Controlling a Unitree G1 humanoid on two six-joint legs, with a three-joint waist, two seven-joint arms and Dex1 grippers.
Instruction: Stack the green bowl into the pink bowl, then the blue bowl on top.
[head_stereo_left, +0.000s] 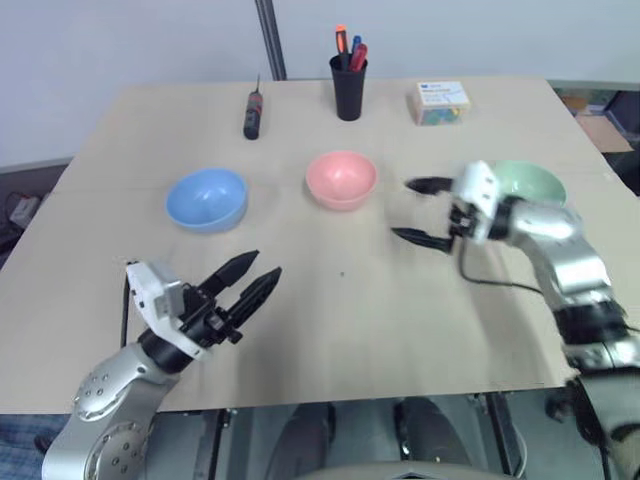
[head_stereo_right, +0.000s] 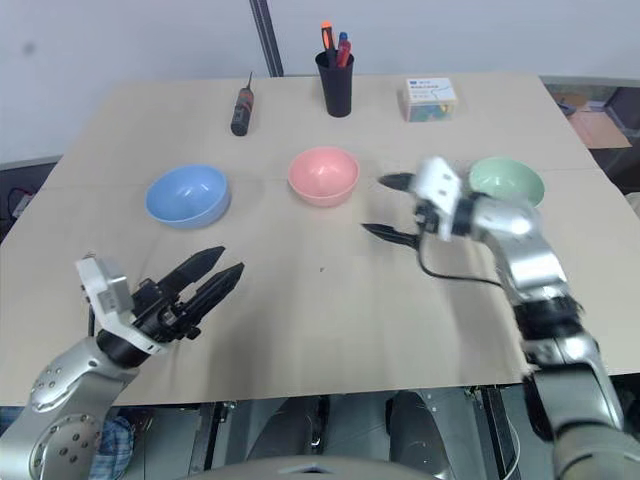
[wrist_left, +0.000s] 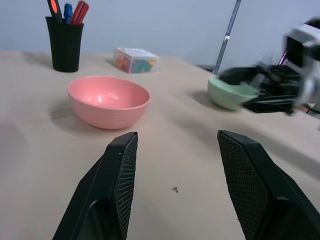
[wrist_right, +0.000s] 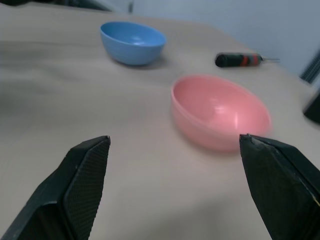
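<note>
Fingers of the right gripper spread wide and empty above the table, just beside the green bowl — pointing toward the pink bowl at centre. Left gripper also parted, grasping nothing, near the table's front; the blue bowl sits beyond it, all three bowls apart.

Green bowl: near side hidden behind my right gripper, itself motion-blurred. Box: label too small to read.
</note>
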